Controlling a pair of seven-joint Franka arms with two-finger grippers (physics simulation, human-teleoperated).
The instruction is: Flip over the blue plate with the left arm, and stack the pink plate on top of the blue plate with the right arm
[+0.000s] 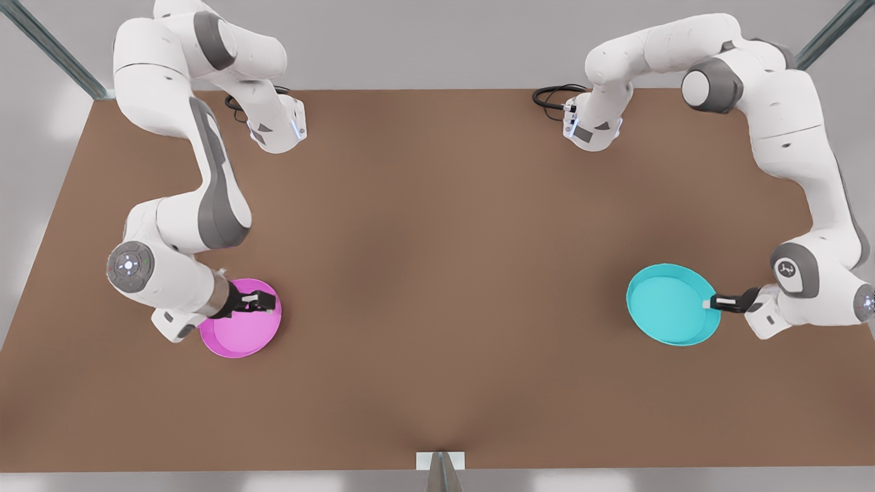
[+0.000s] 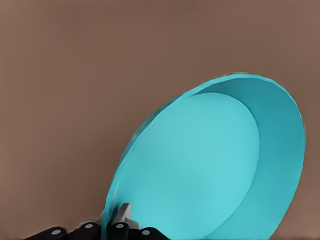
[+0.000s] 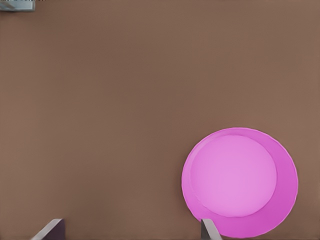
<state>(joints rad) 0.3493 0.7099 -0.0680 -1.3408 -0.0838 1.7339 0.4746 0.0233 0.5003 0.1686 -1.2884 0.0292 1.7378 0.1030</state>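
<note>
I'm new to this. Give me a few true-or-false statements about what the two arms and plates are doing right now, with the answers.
1. The left gripper pinches the rim of the blue plate. True.
2. The pink plate sits stacked on the blue plate. False: they lie far apart on the table.
3. The right gripper hangs over the pink plate with its fingers open. True.
4. The blue plate lies upside down. False: its hollow inside shows, and it is tilted.

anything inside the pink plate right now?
The pink plate holds nothing: bare lighter-pink base in the right wrist view. In the front view the right gripper hangs over its rim, open, covering that edge.
</note>
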